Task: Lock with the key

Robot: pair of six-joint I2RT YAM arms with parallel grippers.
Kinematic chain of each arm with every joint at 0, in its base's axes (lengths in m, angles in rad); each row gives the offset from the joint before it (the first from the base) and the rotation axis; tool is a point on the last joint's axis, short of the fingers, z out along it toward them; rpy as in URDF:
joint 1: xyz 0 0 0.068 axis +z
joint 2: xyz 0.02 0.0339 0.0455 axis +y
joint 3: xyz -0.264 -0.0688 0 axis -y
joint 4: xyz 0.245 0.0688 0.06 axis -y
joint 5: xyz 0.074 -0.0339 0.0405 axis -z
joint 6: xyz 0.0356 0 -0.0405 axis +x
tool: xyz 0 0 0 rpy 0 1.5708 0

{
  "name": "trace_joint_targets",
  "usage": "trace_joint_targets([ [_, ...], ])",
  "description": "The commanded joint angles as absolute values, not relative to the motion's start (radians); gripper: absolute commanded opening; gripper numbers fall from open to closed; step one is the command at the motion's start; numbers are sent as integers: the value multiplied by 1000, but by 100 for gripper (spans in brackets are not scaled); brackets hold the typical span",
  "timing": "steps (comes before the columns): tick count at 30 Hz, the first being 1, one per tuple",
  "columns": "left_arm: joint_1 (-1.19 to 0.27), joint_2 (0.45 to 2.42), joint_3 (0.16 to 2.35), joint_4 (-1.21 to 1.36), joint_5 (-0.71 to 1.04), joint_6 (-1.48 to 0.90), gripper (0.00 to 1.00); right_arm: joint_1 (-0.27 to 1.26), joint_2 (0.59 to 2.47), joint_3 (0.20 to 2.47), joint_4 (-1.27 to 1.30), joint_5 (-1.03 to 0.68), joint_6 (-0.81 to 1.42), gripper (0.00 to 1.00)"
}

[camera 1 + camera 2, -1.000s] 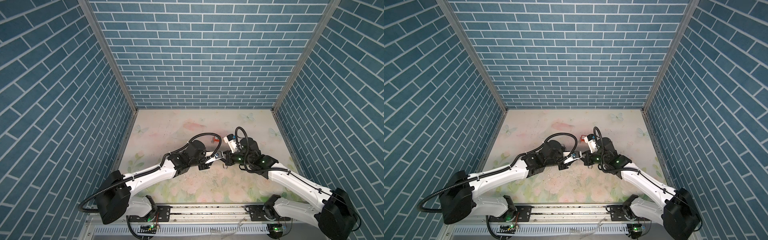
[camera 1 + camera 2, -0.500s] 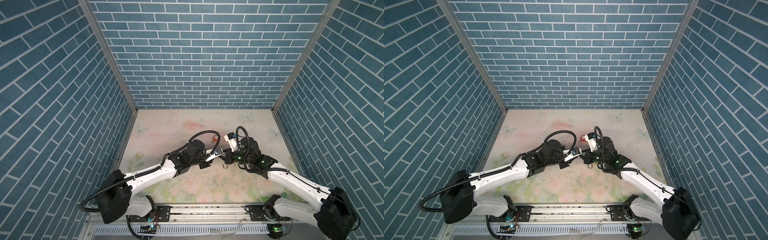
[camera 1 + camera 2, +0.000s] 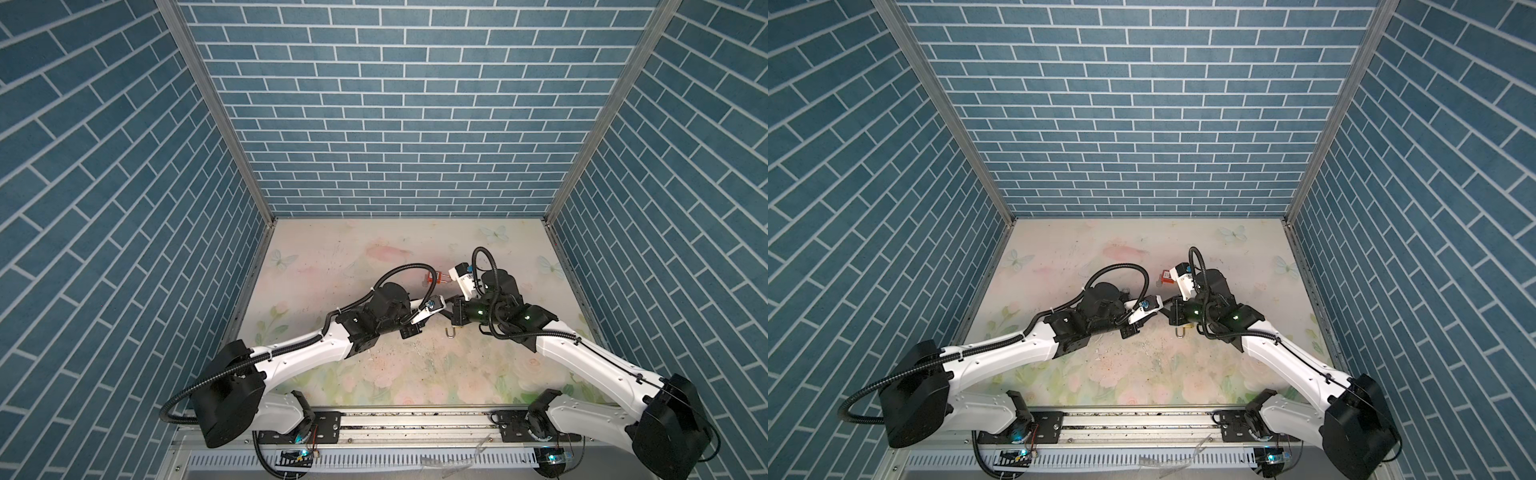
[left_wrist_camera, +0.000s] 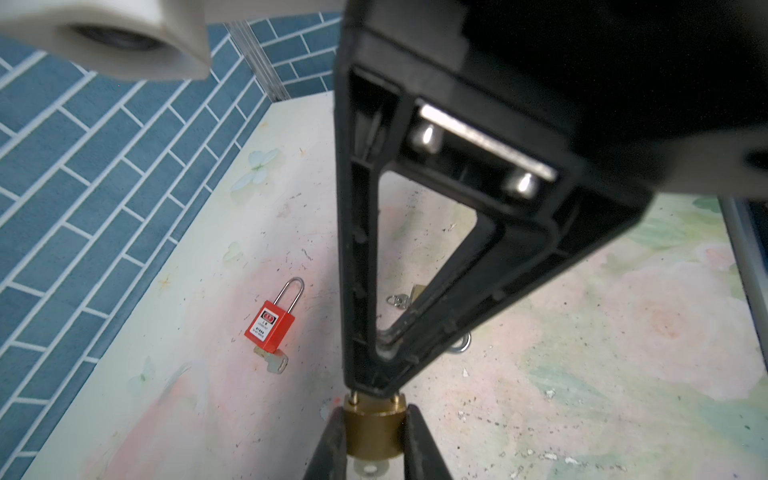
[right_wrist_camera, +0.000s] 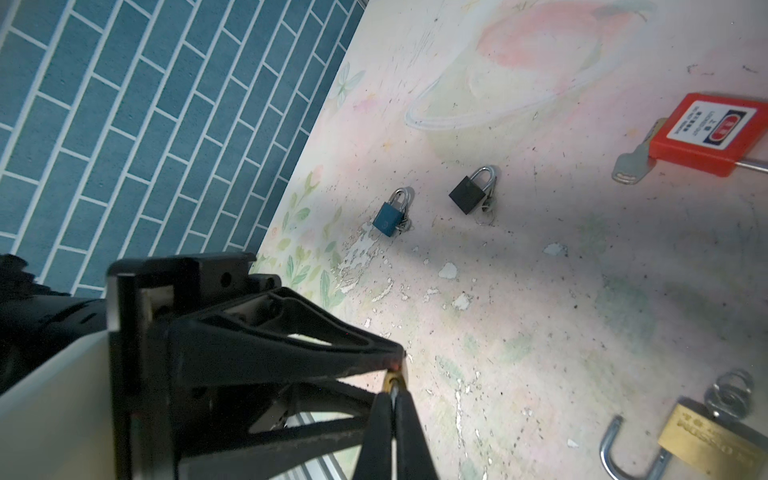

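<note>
My left claw (image 4: 375, 412) grips a brass lock (image 4: 376, 432) by its body. My right claw (image 5: 394, 397) is pinched shut, touching that lock.

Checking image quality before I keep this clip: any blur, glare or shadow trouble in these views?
Left wrist view: red padlock sharp, white housing close to the lens blurred, glare on a metal bar. Right wrist view: broad shadow lies across the mat by the black padlock. Both top views: even light, walls splay outward.
</note>
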State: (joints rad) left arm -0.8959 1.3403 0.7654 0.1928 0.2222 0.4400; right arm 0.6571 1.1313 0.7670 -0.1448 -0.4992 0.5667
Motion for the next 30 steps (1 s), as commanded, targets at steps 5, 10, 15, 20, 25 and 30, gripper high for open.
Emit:
trace_joint_targets([
  [5,-917,1277,622,427,298,379,0,598,1082,892,-353,-513,483,2],
  [10,-916,1251,556,455,285,333,0,560,1065,966,-415,-486,451,16],
  [15,-917,1244,554,462,282,321,0,550,1047,1005,-424,-482,441,23],
  [20,-916,1244,561,489,258,278,0,549,1033,1004,-421,-484,443,26],
  [25,-919,1226,581,602,100,4,0,549,961,902,-353,-433,452,29],
  [30,-919,1209,609,673,-122,-448,0,572,822,694,-147,-367,472,32],
])
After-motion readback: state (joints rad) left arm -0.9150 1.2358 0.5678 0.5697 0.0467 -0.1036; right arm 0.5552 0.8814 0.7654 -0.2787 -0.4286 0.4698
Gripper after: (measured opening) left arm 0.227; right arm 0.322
